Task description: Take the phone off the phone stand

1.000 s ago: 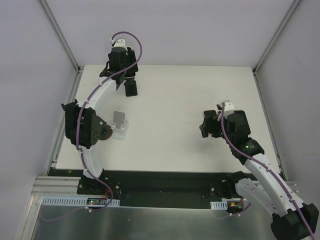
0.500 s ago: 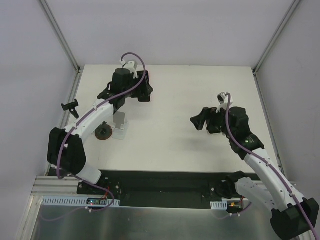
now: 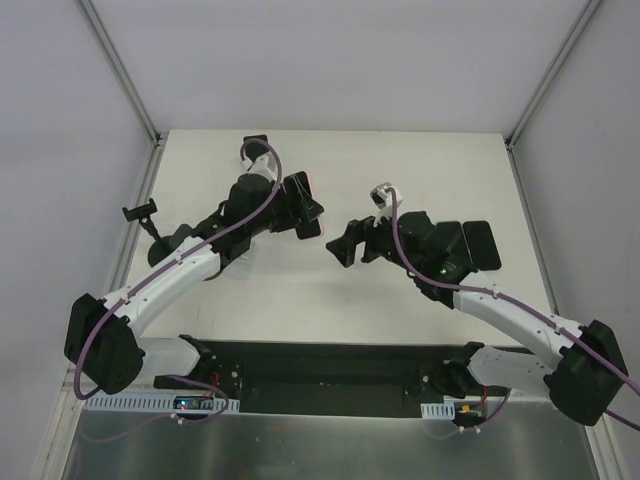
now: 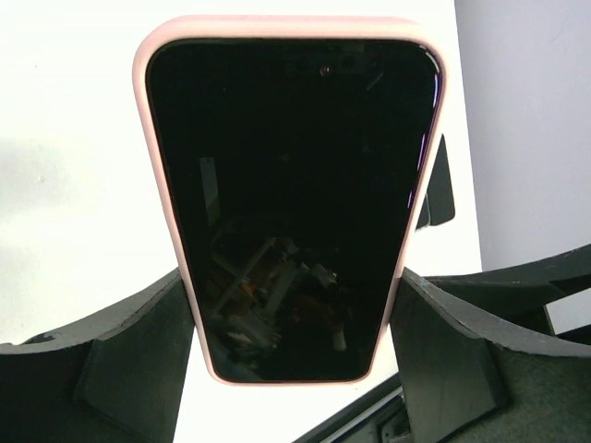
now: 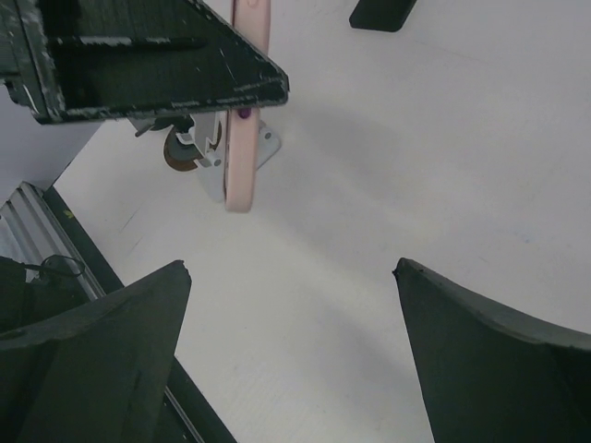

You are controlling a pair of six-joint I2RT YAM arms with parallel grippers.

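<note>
The phone (image 4: 291, 185), black screen in a pink case, is held off the table between the fingers of my left gripper (image 4: 294, 277), which is shut on its lower edges. In the top view the left gripper (image 3: 295, 205) holds the phone (image 3: 303, 212) over the table's middle, clear of the stand. The clear phone stand (image 5: 211, 171) stands empty behind the phone's pink edge (image 5: 245, 157) in the right wrist view; my left arm hides most of it from above. My right gripper (image 3: 345, 245) is open and empty, just right of the phone, also seen in its wrist view (image 5: 291, 268).
A small black block (image 3: 258, 140) lies at the table's back edge, also in the right wrist view (image 5: 383, 11). A brown disc (image 5: 175, 148) sits beside the stand. A black clamp (image 3: 140, 212) sticks up at the left edge.
My left gripper has carried the phone from the back left toward the table's middle. My right gripper has swung left and now sits close to the phone.
</note>
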